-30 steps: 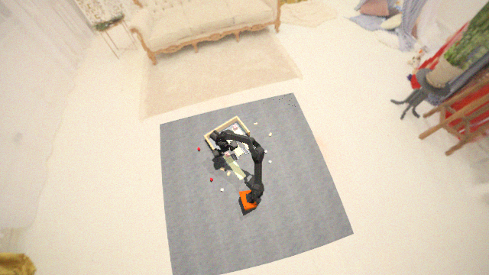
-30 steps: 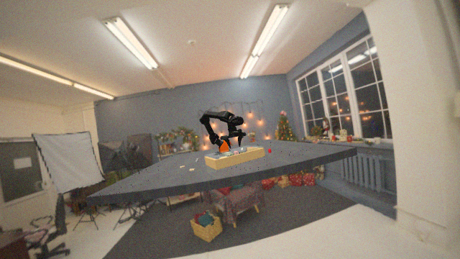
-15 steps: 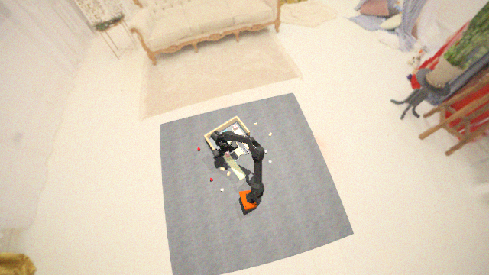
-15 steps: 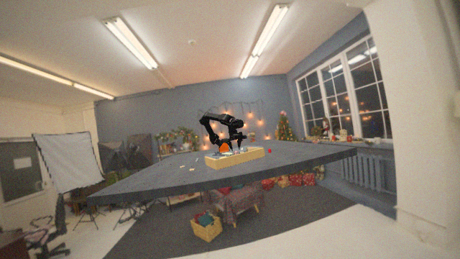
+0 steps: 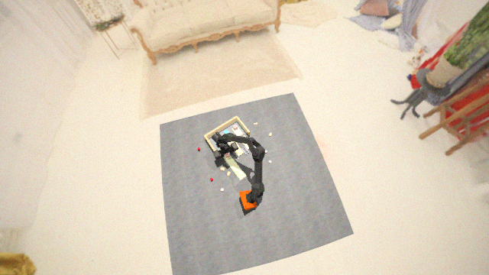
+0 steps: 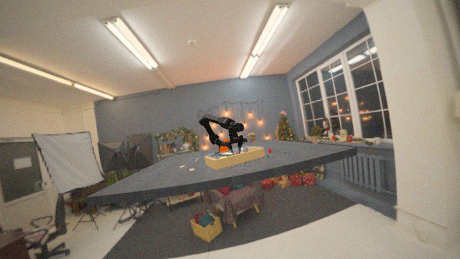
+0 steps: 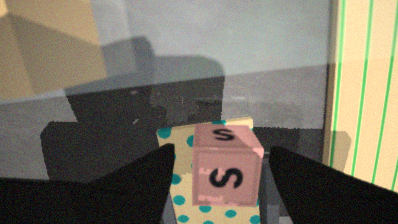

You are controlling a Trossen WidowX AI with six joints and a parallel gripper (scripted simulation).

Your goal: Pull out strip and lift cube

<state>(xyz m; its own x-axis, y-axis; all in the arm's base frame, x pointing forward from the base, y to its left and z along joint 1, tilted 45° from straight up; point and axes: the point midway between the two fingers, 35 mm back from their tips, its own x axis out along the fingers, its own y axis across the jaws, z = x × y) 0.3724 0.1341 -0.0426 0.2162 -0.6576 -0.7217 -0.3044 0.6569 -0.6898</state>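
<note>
A pink cube (image 7: 225, 172) (image 5: 227, 155) marked S sits near the far end of a cream strip with teal dots (image 7: 186, 187) (image 5: 235, 168). The strip reaches out of the tray toward the arm's base; its near end is outside the wrist view. My gripper (image 7: 222, 153) (image 6: 235, 150) is partly open, with one finger on each side of the cube and a visible gap on both sides. A cream strip with green lines (image 7: 362, 100) lies to the right in the wrist view.
A tray with a wooden rim (image 5: 221, 127) (image 6: 235, 158) holds a cyan cube (image 5: 226, 132) and another pink cube (image 5: 234, 127) toward its back. Red pieces (image 5: 199, 149) (image 5: 211, 179) and several small tan and white ones lie around it. A tan piece (image 7: 50, 50) fills the wrist view's upper left.
</note>
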